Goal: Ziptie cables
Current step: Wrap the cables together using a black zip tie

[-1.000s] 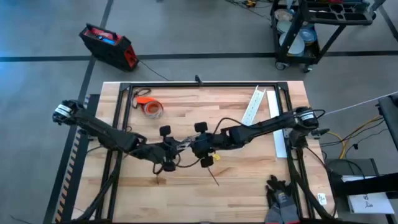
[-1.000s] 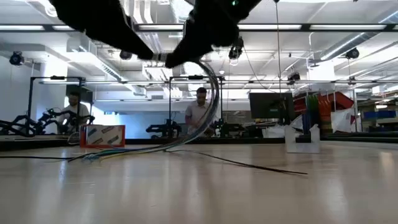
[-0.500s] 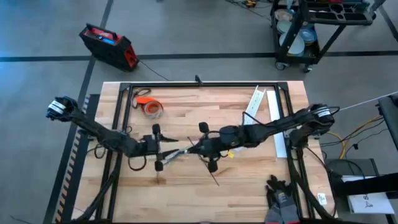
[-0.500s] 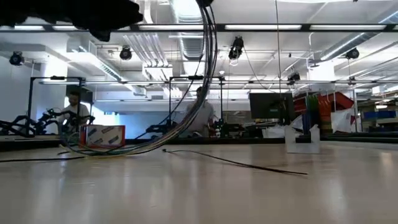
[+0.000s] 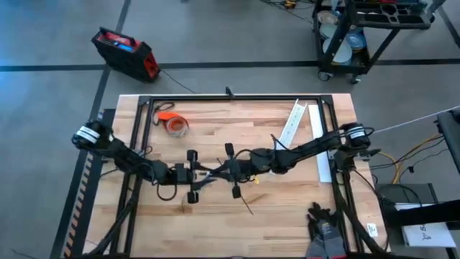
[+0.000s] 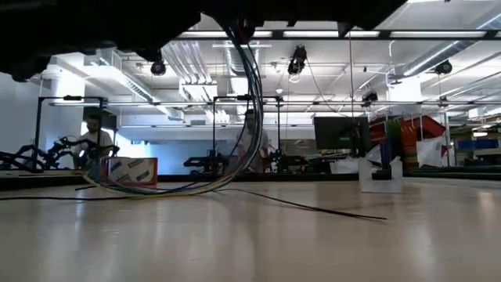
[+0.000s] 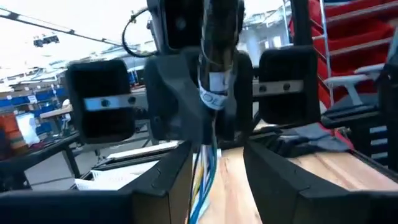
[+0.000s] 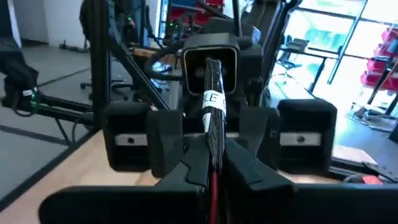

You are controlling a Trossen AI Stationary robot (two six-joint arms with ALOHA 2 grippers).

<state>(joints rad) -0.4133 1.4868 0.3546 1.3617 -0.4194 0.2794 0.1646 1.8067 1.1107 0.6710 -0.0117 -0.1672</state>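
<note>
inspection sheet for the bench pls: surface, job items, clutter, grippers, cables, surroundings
Surface: wooden table, mostly bare.
Job's things: cables lifted between both grippers, hanging in a loop to the table; ziptie lying on the table.
Clutter: orange tape roll, white slotted channel.
Grippers: left gripper and right gripper meet mid-table, only the right one shut on the bundle.
Cables: wires trail off the table's right side.
Surroundings: red case and cart on floor; people behind.

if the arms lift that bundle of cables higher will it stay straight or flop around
Probably flop. In the low view the cables hang from above in a curve and trail along the table, which suggests limp wires. The left claw and right claw face each other closely, so any unsupported length outside them would likely sag.
</note>
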